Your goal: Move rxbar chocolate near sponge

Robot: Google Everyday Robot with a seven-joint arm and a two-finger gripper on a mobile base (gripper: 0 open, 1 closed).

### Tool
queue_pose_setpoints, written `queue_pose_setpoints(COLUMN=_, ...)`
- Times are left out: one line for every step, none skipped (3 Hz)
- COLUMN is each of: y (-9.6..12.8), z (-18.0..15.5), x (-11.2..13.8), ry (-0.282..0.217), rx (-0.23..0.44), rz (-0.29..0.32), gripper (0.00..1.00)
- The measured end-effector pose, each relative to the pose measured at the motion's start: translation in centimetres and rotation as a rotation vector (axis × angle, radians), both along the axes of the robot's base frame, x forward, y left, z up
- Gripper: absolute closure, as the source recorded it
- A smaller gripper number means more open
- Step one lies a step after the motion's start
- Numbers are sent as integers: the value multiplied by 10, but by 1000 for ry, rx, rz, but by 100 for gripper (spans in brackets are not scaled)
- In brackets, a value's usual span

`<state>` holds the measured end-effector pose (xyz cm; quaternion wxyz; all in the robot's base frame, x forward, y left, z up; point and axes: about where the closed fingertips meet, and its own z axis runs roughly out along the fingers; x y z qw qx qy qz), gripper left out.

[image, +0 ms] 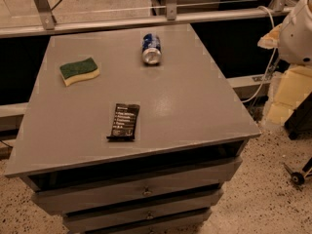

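Observation:
The rxbar chocolate (pixel 124 122), a flat black wrapper with white text, lies on the grey table top (pixel 195 106) near its front edge, left of centre. The sponge (pixel 79 71), green on top and pale yellow below, lies at the left of the table, behind and to the left of the bar and about two bar-lengths away. My gripper (pixel 284 99) hangs with the white arm (pixel 297 28) off the table's right side, well away from both objects and holding nothing I can see.
A blue soda can (pixel 151 48) lies on its side at the back middle of the table. Drawers (pixel 141 191) run below the front edge. A metal rail (pixel 122 22) runs behind the table. A cable and a wheeled base (pixel 297 177) are on the floor at the right.

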<state>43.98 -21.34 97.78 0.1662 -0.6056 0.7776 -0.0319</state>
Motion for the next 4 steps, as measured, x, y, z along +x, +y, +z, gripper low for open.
queue_pose_setpoints(y=25, z=-14, x=12, ry=-3, rx=81, rz=22, gripper=0)
queue_pose_setpoints(y=106, z=-55, x=50, ry=18, rx=283, rz=88, gripper=0)
queue_pose_setpoints(y=172, z=-87, x=71, ry=21, rx=413, rz=142, gripper=0)
queue_pose_setpoints(y=208, z=-110, x=80, ry=11, rx=473, rz=168, gripper=0)
